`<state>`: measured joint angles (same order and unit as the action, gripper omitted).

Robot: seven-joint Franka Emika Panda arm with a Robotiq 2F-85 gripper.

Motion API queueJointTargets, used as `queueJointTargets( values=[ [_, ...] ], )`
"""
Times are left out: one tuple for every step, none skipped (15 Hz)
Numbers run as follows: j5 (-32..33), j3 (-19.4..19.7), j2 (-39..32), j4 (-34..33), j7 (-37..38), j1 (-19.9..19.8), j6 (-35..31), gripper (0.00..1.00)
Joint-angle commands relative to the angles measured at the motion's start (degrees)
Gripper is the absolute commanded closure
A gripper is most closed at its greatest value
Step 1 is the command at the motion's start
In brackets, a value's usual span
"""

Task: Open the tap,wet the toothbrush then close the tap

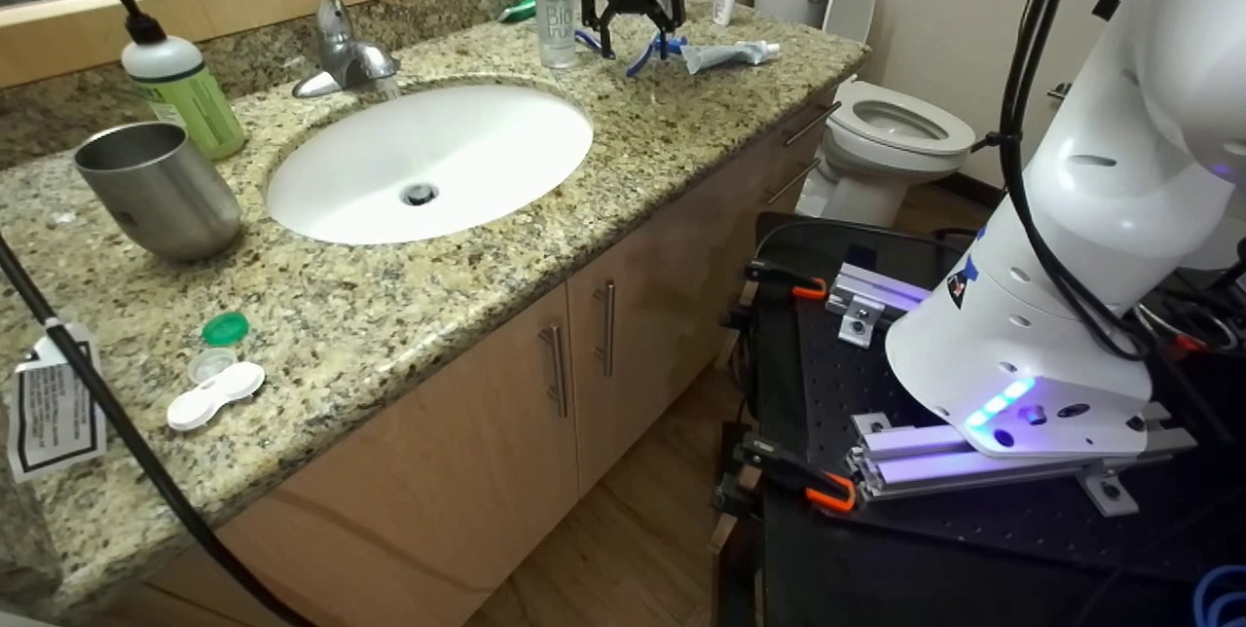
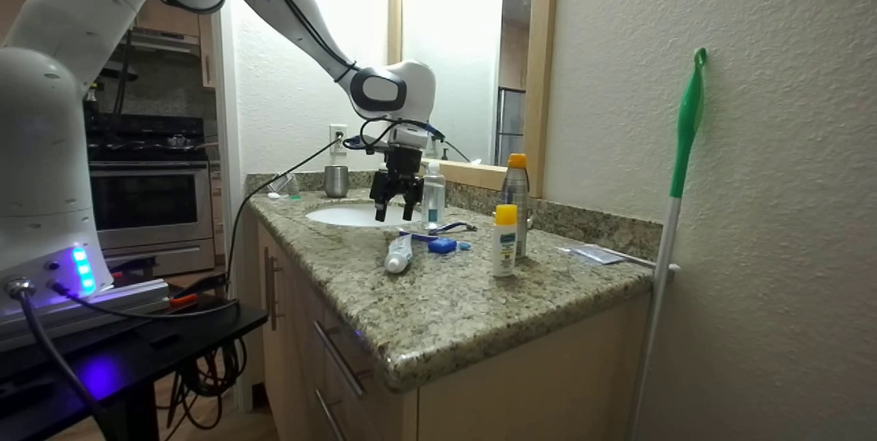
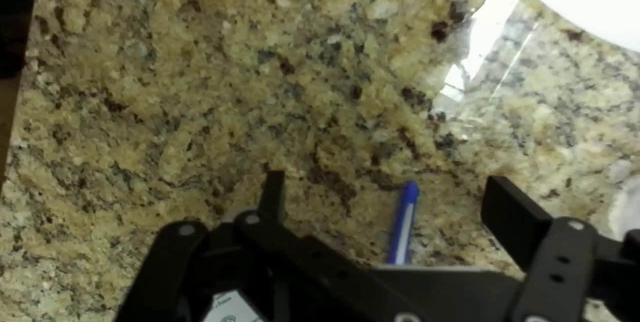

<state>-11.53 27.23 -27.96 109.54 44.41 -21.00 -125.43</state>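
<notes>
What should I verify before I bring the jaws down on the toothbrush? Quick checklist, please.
1. Jaws open: ok; they stand wide apart, holding nothing.
2. Toothbrush lined up: ok; in the wrist view its visible end appears between the jaws.
3. Whole toothbrush in sight there: not ok; the rest of it is hidden.
4. Tube out of the way: cannot tell; it lies close by, partly hidden in the wrist view.
5. Clear bottle upright: ok; but it looks close to the jaws in both exterior views, so watch it.
6. Tap running: ok, it seems; the flow shows only faintly.
</notes>
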Motion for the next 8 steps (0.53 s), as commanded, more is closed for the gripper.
queueJointTargets(
  values=[
    [2.39,0.42,-3.41,0.52,2.08,-1.19,-1.42,0.0],
    [3.4,1.0,-4.31,1.0,3.39,-0.92,-3.33,0.0],
    [4.45,1.83,-4.49,1.6,4.95,-0.26,-6.41,0.0],
    [3.22,0.16,-2.72,0.06,3.14,-1.18,-1.82,0.0],
    [3.8,0.36,-2.78,0.39,3.87,-1.12,-2.9,0.0],
    [3.91,0.4,-2.79,0.46,4.14,-1.09,-3.14,0.0],
    [4.0,0.41,-2.79,0.49,4.32,-1.06,-3.23,0.0],
    [3.17,-0.08,-2.78,0.11,3.36,-1.83,-2.06,0.0]
  ],
)
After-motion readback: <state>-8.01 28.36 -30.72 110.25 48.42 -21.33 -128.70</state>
